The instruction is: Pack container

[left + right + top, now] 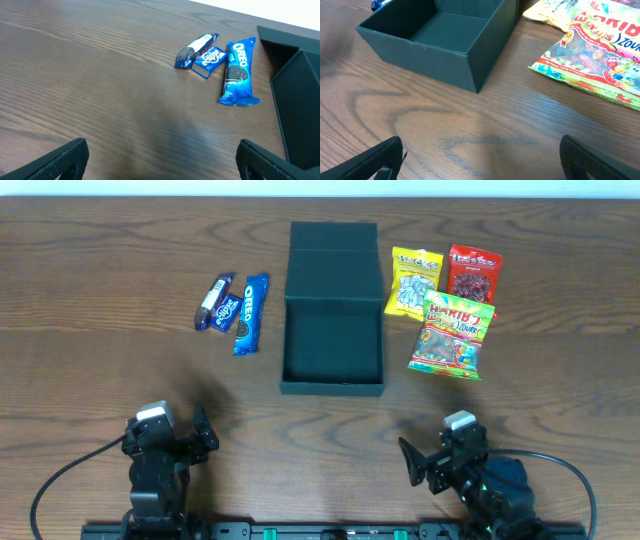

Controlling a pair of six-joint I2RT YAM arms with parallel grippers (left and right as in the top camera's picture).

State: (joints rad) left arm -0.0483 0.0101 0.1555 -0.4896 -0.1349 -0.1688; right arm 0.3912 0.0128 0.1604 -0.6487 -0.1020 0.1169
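- Finds the left claw [162, 162] low at the near edge of the tabletop [100, 360], fingers spread wide and empty. Judges this a ready stance, facing the blue snacks.
- Finds the right claw [480, 160] likewise near, spread wide and holding nothing, aimed at the container's front corner and the gummy bag.
- Locates the container [332, 388] mid-tabletop, between the two arms. Interior bare, hinged lid [333, 250] folded back on the far side, presumably so that items can drop in from the near side unobstructed.
- Notes to the left, near the container but apart from it, an Oreo packet [248, 313] lying flat, with smaller wrappers [228, 311] touching each other just beside its outer edge. Judges these to be the left arm's stock.
- Notes to the right a Haribo worms bag [452, 335] just beside the container wall, its far edge overlapping a yellow bag [414, 282] and a red bag [472, 273] farther back. Judges these to be the right arm's stock.
- Rates packing as not yet begun.
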